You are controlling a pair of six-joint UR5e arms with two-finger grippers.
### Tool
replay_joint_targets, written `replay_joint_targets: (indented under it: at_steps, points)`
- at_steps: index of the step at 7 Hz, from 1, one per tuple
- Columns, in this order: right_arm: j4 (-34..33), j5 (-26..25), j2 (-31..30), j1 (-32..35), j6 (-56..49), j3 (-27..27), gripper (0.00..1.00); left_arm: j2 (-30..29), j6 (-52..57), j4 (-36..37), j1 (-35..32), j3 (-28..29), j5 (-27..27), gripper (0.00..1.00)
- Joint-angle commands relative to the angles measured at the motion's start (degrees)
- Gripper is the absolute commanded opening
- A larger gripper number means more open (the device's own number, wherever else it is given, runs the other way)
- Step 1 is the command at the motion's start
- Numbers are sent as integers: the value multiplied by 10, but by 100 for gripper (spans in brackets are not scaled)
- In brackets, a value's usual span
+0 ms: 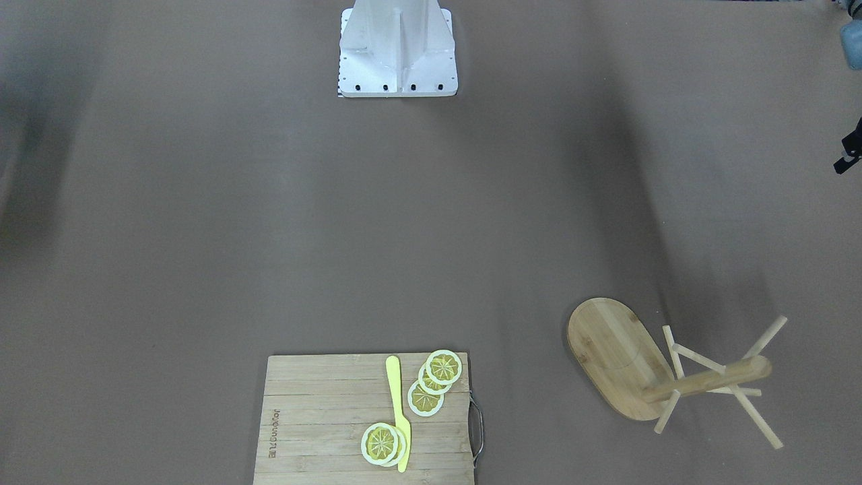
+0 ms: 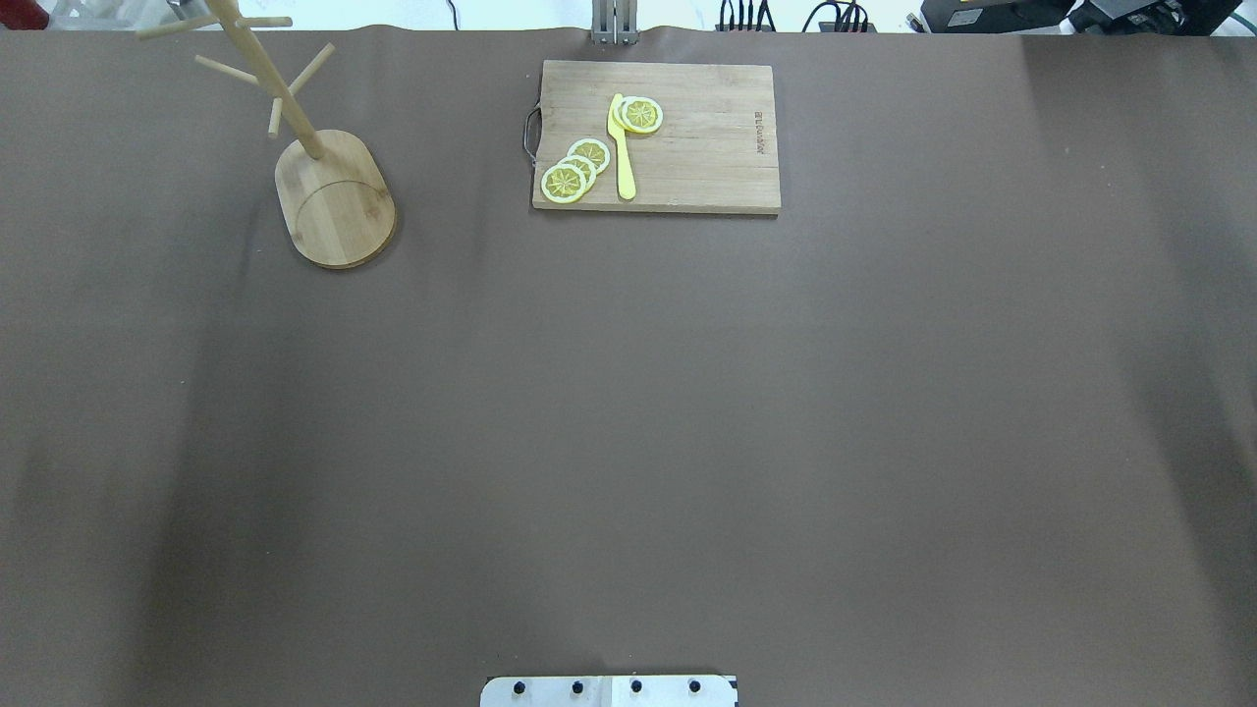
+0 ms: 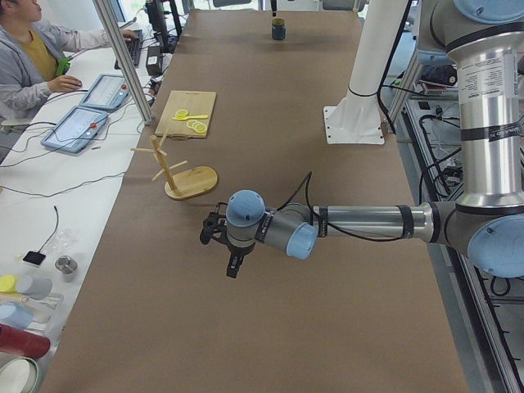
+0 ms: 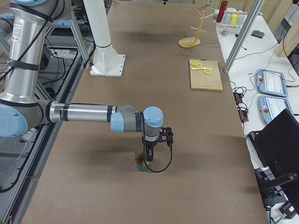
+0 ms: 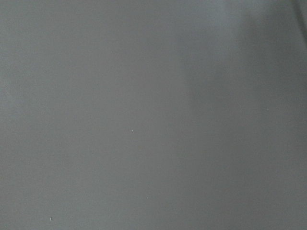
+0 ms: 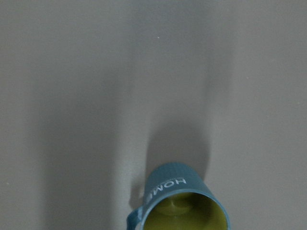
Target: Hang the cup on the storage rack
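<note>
Brown table carries cup upright, storage rack standing well apart.

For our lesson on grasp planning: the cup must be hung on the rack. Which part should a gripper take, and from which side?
Take the cup by its rim wall, from straight above, one finger inside, one outside, away from the handle. It stands upright, mouth open, and that likely leaves the loop free for hanging.
</note>
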Motion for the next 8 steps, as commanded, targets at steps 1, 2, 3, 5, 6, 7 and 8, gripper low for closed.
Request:
replay_joint_targets:
  at_steps: [1, 2, 3, 5, 6, 7, 8]
  points:
    - [109, -17, -4, 3, 5, -88, 96, 0, 0, 0, 0, -1, 0, 98]
    - [116, -12, 8, 3, 5, -105, 94, 0, 0, 0, 0, 0, 0, 98]
    - [116, -13, 9, 3, 5, -123, 92, 0, 0, 0, 0, -1, -1, 98]
    - [115, -10, 20, 3, 7, -134, 87, 0, 0, 0, 0, -2, 0, 98]
    - [115, -7, 20, 3, 8, -135, 69, 0, 0, 0, 0, -2, 0, 98]
    - [115, 3, 20, 2, 10, -135, 66, 0, 0, 0, 0, -2, 0, 98]
    - [116, 11, 20, 2, 12, -135, 67, 0, 0, 0, 0, -3, 0, 98]
